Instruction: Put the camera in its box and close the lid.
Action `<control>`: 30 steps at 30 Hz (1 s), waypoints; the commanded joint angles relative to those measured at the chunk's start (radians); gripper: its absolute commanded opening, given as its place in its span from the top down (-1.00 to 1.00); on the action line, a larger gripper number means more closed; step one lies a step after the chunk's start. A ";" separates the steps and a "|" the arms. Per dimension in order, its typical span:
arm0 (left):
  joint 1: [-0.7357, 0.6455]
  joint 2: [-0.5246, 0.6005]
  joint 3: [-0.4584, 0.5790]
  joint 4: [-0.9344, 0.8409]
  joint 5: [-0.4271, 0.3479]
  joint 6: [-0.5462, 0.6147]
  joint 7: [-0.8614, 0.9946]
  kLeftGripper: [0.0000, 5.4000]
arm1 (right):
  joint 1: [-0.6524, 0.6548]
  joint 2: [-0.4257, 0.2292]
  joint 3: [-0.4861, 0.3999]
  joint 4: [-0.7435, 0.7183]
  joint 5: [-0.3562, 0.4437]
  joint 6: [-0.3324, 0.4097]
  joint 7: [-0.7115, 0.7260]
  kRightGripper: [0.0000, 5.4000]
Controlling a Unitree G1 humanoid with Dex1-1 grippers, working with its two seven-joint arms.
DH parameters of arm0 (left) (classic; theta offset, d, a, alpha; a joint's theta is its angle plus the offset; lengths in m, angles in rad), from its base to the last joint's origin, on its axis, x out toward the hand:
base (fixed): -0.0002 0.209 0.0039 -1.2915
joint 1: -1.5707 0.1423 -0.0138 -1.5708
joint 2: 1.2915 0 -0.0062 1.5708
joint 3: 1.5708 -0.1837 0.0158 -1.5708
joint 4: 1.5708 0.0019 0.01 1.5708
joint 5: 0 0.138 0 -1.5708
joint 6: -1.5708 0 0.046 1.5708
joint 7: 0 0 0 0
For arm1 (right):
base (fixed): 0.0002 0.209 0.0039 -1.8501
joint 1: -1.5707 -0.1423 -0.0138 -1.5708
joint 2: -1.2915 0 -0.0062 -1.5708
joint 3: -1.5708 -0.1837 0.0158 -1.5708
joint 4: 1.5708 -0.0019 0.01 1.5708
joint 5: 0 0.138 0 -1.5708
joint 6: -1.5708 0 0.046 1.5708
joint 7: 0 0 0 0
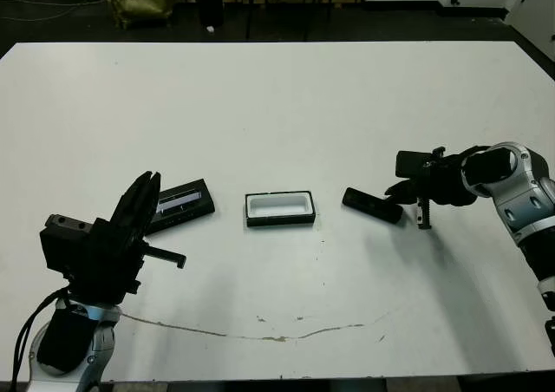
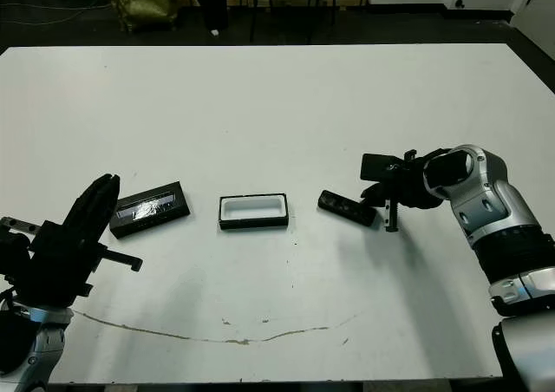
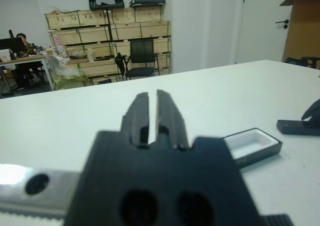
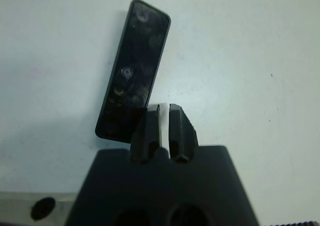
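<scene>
Left eye view showed the white surface [image 1: 277, 97] with three black things lying in a row. The lid [image 1: 180, 205] lay on the left, just beyond the left end effector [image 1: 146, 203], whose fingers were together. The open box [image 1: 278, 208] sat in the middle. The camera [image 1: 372, 205] lay on the right, and the right end effector [image 4: 164, 128], fingers together, was at its near end.
</scene>
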 commanded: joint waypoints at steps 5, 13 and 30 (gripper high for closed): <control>0.002 0.004 -0.003 0.011 0.008 0.011 0.001 1.00 | 0.013 -0.015 -0.002 -0.016 0.010 0.044 0.040 1.00; 0.003 -0.001 -0.010 0.014 0.013 0.011 0.005 1.00 | 0.025 -0.024 -0.007 -0.044 0.028 0.041 0.058 1.00; 0.009 -0.002 -0.008 0.014 0.011 0.012 0.005 1.00 | 0.034 -0.033 0.003 -0.057 0.035 0.039 0.076 1.00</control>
